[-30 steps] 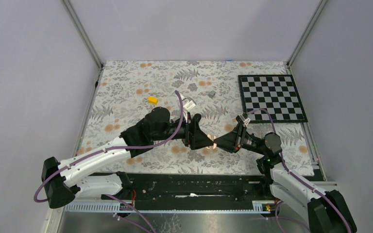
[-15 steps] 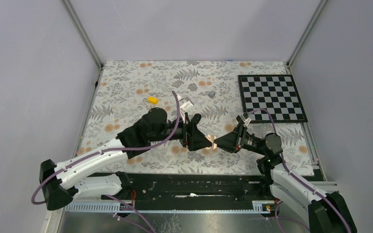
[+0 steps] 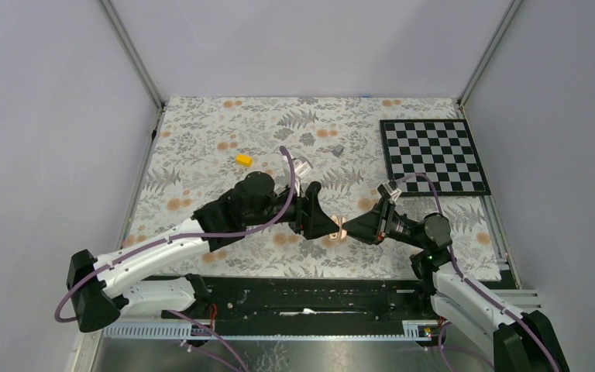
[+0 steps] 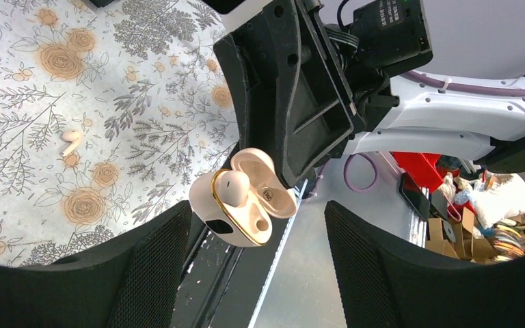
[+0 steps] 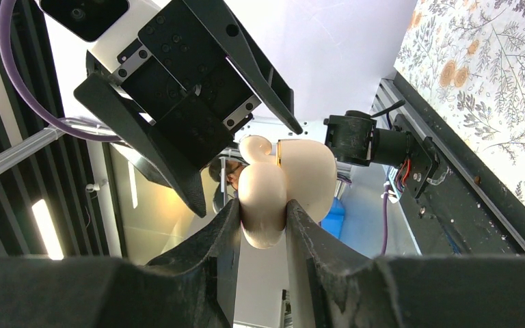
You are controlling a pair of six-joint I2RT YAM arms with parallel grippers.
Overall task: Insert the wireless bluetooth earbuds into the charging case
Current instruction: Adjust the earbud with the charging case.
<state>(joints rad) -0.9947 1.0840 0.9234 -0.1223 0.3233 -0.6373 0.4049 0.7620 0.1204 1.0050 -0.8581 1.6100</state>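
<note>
Right gripper [image 5: 263,208] jaws pinch the open charging case [image 4: 246,231] aloft, presenting its sockets; left gripper [image 4: 256,206] jaws spread, one earbud [image 4: 231,186] seated.

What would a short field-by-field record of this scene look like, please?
Right gripper: shut on the open pink charging case, held in the air
Left gripper: open, empty, facing the case
First earbud: seated in the case
Second earbud: lying loose on the floral mat
Case pockets: one filled, one empty
Other items: yellow piece, grey block, chessboard
</note>
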